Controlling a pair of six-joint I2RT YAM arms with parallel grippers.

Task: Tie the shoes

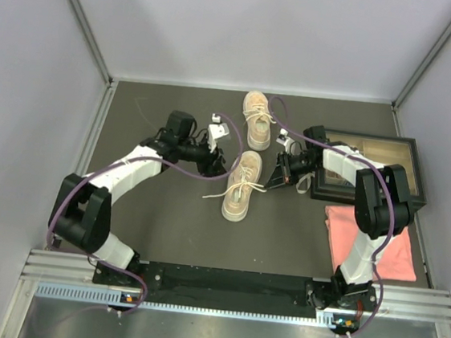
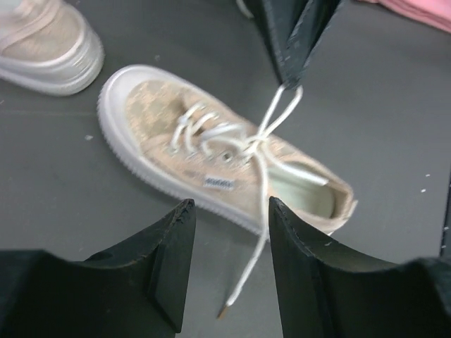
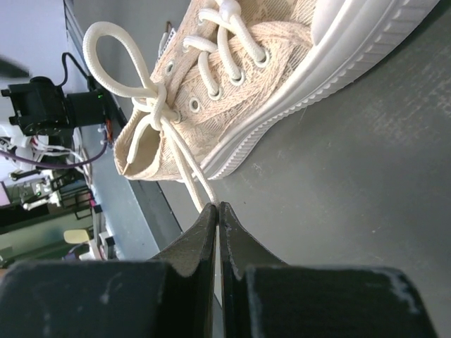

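**Partly tied: near shoe's lace pinched on the right, left pincer open**

On the left, the left pincer (image 2: 229,204) hovers low over the dark grey worktop (image 1: 148,217) with its jaws apart and nothing gripped. In its wrist view, the loose end of a long white lace (image 3: 156,105) trails on the surface below the gap between the two black fingers.

At the centre lie the shoes, a pair of small beige low-top sneakers with pale soles. The near shoe (image 1: 241,187) sits between the two pincers, toe away from the arm bases. Its lace is knotted over the tongue, with one loop standing free. The far shoe (image 1: 257,117) rests just beyond it, toward the back wall.

To the right, the right pincer (image 3: 217,206) is closed on that lace. Two strands run taut from the knot straight into its closed fingertips.

Farther right, a dark rectangular picture frame (image 1: 373,148) lies flat. A folded pink cloth (image 1: 402,256) lies nearer the arm bases, beside the right arm.
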